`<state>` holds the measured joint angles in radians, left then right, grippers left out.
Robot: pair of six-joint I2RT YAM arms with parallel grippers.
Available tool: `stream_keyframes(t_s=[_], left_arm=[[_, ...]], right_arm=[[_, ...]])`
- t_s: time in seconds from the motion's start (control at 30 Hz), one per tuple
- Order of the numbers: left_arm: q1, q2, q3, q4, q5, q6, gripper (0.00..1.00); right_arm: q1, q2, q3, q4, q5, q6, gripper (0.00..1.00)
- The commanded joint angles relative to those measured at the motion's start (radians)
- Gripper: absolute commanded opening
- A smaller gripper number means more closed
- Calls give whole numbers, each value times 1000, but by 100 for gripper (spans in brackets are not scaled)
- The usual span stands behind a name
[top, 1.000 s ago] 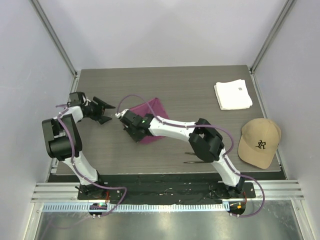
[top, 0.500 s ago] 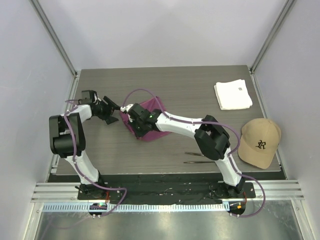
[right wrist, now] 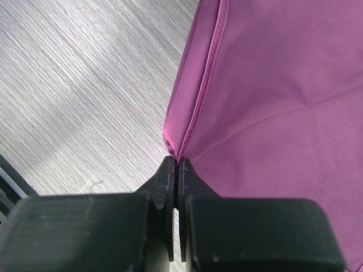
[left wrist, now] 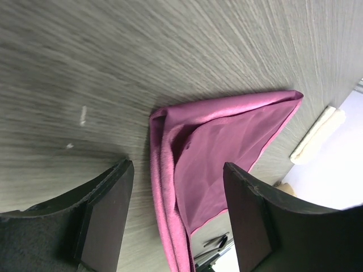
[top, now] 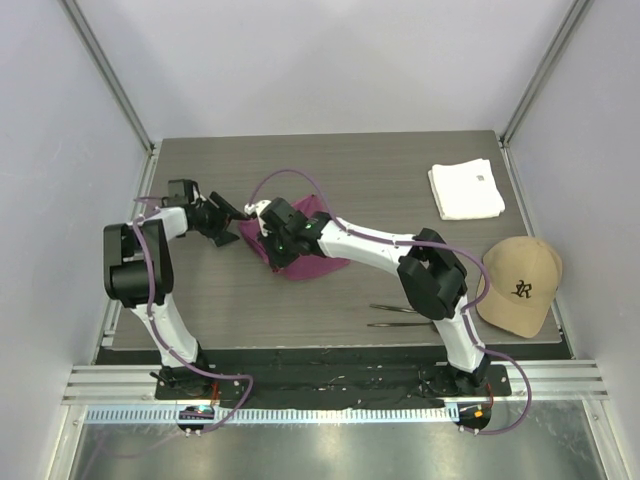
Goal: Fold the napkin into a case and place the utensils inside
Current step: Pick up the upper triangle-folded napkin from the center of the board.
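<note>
Napkin (top: pixel 305 268) is hiding partly under an arm.
Right gripper (right wrist: pixel 177 164) is pinching its edge, left gripper (left wrist: pixel 176 167) gaping beside it; cap (top: pixel 518 287) showing R.

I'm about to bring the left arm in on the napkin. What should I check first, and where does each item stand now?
1. Right jaws gripping the napkin: ok, shut on its hem.
2. Left jaws open: ok, spread wide.
3. Left jaws lined up with the napkin: ok, its folded edge lies between them in the left wrist view.
4. Left jaws touching cloth: cannot tell.
5. Utensils clear of the napkin: ok, lying apart from it, toward the near edge.
6. Napkin shaped into a case: not ok, only a loose fold.
</note>
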<state>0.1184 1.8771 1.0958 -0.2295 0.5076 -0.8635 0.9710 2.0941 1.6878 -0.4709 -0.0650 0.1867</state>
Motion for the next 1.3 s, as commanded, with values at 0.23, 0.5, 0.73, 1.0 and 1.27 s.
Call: stream_keyframes(t_s=[0.23, 0.5, 0.73, 1.0, 1.27], left_arm=[[-25, 47, 6, 61, -6, -3, 65], [-26, 71, 18, 48, -27, 4, 56], [-26, 80, 27, 47, -44, 6, 49], [-28, 68, 50, 36, -73, 18, 19], [-26, -39, 121, -108, -142, 29, 0]], right_arm=[[-17, -62, 1, 48, -32, 10, 1], [-22, -77, 0, 49, -39, 13, 1], [-25, -78, -4, 52, -53, 17, 1], [-25, -83, 0, 52, -61, 17, 1], [-9, -100, 4, 43, -55, 14, 1]])
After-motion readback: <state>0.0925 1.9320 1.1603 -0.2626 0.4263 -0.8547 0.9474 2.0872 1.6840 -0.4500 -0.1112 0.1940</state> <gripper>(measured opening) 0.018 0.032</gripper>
